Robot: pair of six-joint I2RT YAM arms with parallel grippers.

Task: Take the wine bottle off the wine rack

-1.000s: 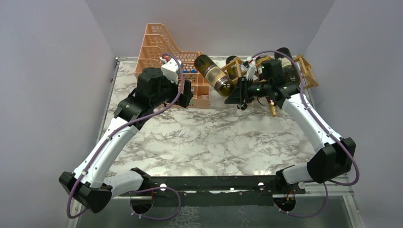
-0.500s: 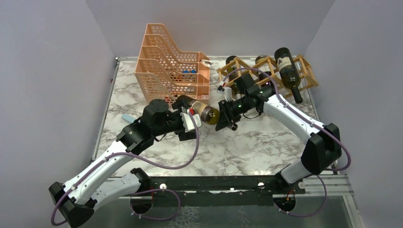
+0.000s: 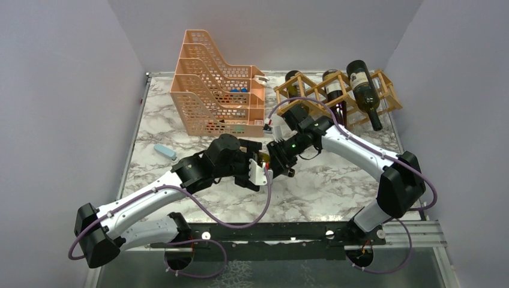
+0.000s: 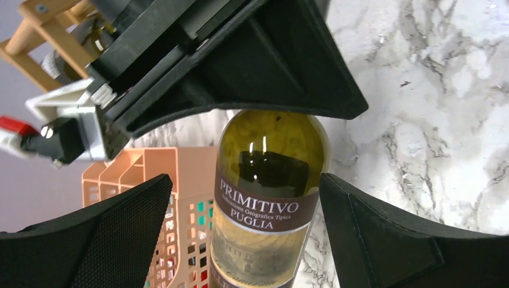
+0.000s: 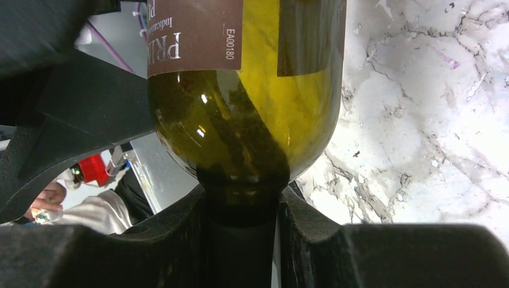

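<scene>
The wine bottle point(image 4: 267, 198), olive-green glass with a brown "PRIMITIVO PUGLIA" label, hangs over the marble table's middle, off the wine rack point(image 3: 384, 90). My right gripper point(image 5: 243, 198) is shut on its dark neck below the shoulder point(image 5: 240, 132). My left gripper point(image 4: 246, 180) is open around the bottle's body, with a gap only on the left of the label. In the top view the two grippers meet, left point(image 3: 255, 169) and right point(image 3: 278, 157), and mostly hide the bottle. The tan wooden lattice rack at the back right still holds three dark bottles point(image 3: 363, 90).
An orange perforated tiered organizer point(image 3: 216, 90) stands at the back left, close behind the grippers. A small blue-grey block point(image 3: 164, 150) lies on the marble at the left. The rack's slats point(image 4: 36, 36) show in the left wrist view.
My right gripper has carried the bottle from the rack down toward the table's middle. My left arm has swung from the organizer to the middle and now has its fingers around the bottle's body.
</scene>
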